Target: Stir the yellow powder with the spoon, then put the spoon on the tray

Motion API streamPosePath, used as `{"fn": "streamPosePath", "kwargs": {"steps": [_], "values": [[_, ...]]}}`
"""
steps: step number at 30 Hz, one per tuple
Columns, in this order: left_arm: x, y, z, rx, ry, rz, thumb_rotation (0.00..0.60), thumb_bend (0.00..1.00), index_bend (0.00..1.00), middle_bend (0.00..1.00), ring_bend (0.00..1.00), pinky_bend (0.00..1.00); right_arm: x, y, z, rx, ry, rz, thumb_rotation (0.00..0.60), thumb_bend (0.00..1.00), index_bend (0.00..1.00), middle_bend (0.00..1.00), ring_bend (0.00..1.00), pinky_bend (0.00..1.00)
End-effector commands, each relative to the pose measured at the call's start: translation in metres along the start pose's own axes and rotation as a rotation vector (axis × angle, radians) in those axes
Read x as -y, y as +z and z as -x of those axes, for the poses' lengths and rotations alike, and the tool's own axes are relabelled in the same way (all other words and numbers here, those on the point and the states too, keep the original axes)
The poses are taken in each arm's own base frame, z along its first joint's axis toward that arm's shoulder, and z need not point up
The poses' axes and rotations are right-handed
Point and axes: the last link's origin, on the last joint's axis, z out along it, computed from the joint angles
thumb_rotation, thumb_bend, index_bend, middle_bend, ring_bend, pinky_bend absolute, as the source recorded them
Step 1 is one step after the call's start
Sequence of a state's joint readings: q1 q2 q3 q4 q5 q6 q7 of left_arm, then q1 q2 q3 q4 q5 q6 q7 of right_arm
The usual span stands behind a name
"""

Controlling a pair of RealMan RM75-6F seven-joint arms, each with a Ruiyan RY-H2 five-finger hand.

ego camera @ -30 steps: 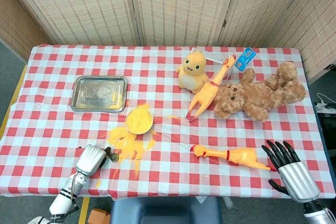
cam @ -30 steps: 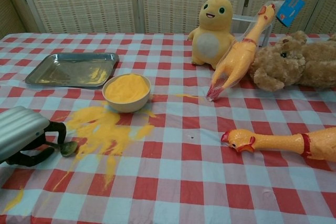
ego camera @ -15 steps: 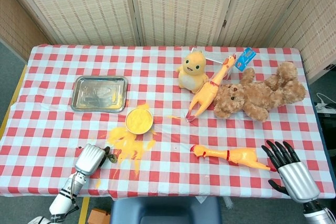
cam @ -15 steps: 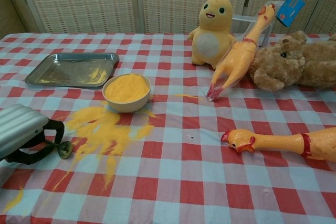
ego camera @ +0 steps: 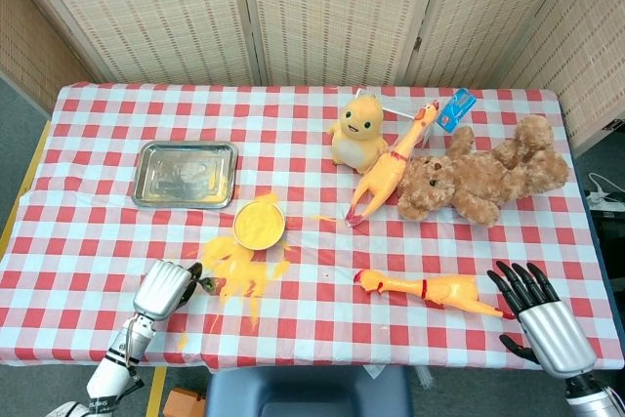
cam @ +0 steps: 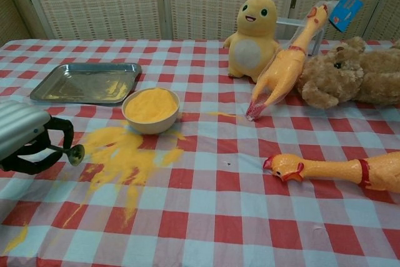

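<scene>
My left hand [cam: 25, 139] [ego camera: 164, 289] hovers at the table's near left and holds a small metal spoon [cam: 75, 154] [ego camera: 204, 284], its bowl pointing right, just above the cloth. A white bowl [cam: 150, 110] [ego camera: 259, 225] heaped with yellow powder stands beyond it. Spilled yellow powder [cam: 122, 154] [ego camera: 239, 271] covers the cloth between spoon and bowl. The steel tray [cam: 87, 83] [ego camera: 186, 173] lies at the far left, dusted with a little powder. My right hand [ego camera: 542, 314] hovers open at the near right edge, seen only in the head view.
A yellow plush toy [cam: 253, 29], a rubber chicken [cam: 284, 60] and a brown teddy bear [cam: 353, 76] crowd the far right. Another rubber chicken [cam: 340, 170] lies at the near right. The table's front edge is close to both hands.
My left hand has lifted and drawn back toward the left, raising the spoon off the cloth at the edge of the spilled powder. The right hand has not moved.
</scene>
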State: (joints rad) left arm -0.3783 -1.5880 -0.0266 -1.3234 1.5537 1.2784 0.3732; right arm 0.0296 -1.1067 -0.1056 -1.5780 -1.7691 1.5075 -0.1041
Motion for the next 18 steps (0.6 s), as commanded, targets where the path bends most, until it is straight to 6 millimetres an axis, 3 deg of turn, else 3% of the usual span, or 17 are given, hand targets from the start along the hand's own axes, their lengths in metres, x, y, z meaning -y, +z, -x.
{"fn": "streamPosePath", "kwargs": {"steps": [1, 5, 8, 13, 18], "values": [[-0.003, 0.019, -0.035, -0.058, -0.007, -0.023, 0.600, 0.48, 0.60, 1.00, 1.00, 1.00, 0.000, 0.000, 0.000, 0.001, 0.002, -0.001, 0.600, 0.08, 0.00, 0.00, 0.00, 0.00], [-0.017, 0.044, -0.064, -0.100, 0.008, -0.039, 0.600, 0.48, 0.60, 1.00, 1.00, 1.00, -0.001, 0.001, 0.000, 0.007, 0.006, 0.000, 0.600, 0.08, 0.00, 0.00, 0.00, 0.00], [-0.030, 0.062, -0.074, -0.089, 0.034, -0.047, 0.600, 0.48, 0.59, 1.00, 1.00, 1.00, -0.002, 0.002, 0.000, 0.013, 0.006, 0.001, 0.600, 0.08, 0.00, 0.00, 0.00, 0.00], [-0.054, 0.092, -0.078, -0.063, 0.113, -0.083, 0.600, 0.48, 0.59, 1.00, 1.00, 1.00, -0.004, 0.005, 0.001, 0.023, 0.012, 0.008, 0.600, 0.08, 0.00, 0.00, 0.00, 0.00], [-0.073, 0.111, -0.072, -0.034, 0.156, -0.098, 0.600, 0.47, 0.58, 1.00, 1.00, 1.00, -0.006, 0.007, 0.001, 0.028, 0.014, 0.018, 0.600, 0.08, 0.00, 0.00, 0.00, 0.00]]}}
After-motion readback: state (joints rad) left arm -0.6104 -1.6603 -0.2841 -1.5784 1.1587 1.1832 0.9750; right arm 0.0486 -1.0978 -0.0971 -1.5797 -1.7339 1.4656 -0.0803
